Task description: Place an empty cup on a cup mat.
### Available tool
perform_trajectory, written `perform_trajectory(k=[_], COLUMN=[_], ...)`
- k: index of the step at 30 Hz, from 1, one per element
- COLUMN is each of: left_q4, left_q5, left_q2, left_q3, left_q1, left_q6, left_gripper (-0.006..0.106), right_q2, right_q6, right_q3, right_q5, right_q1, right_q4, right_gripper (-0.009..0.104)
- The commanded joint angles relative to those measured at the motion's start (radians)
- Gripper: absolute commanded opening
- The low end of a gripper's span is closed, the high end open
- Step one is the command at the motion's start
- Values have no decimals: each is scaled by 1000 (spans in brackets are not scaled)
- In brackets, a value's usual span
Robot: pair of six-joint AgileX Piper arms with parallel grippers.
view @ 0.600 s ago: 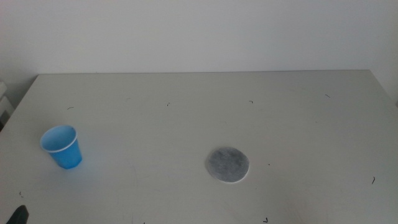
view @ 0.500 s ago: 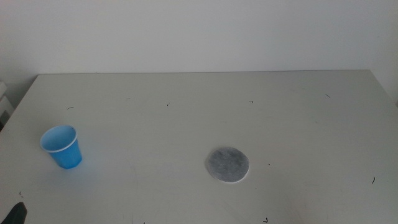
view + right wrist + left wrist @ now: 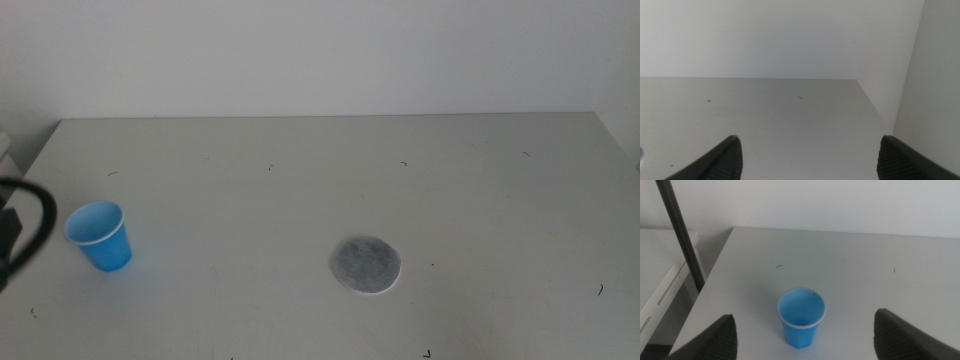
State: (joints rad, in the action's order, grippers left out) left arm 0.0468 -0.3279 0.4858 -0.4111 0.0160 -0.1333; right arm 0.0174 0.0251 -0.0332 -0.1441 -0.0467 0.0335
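Note:
The blue cup [image 3: 99, 236] stands upright and empty near the table's left edge. The grey cup mat [image 3: 366, 265] lies flat near the table's middle, well to the right of the cup. A dark part of my left arm [image 3: 22, 232] shows at the picture's left edge, just left of the cup. In the left wrist view my left gripper [image 3: 805, 342] is open, its jaws wide apart, with the cup [image 3: 801, 317] standing ahead between them, untouched. My right gripper [image 3: 807, 160] is open and empty, out of the middle view.
The pale table [image 3: 320, 190] has a white wall behind it. A dark pole [image 3: 680, 235] and a lower white surface [image 3: 660, 270] stand beyond the table's left edge.
My left arm has risen from the picture's bottom left corner to the left edge beside the cup. The cup and the mat have not moved.

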Motion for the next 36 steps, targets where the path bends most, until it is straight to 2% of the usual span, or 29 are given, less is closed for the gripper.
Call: perform_trajectory(k=[1, 12, 17, 36], left_q4=[-8, -7, -6, -3], left_q5=[13, -499, -672, -702], left_q2=[93, 443, 570, 761], left_q3=[-129, -688, -865, -913], left_q1=[-5, -5, -5, -5], left_q6=[-31, -31, -31, -30], left_gripper=[103, 103, 103, 103], right_q2=[19, 19, 19, 19], right_q6=[-8, -8, -8, -8], right_q3=[12, 12, 12, 12], right_q5=[78, 78, 78, 78], right_q1=[2, 2, 2, 2], right_q4=[9, 9, 9, 9], right_gripper=[94, 94, 94, 94])
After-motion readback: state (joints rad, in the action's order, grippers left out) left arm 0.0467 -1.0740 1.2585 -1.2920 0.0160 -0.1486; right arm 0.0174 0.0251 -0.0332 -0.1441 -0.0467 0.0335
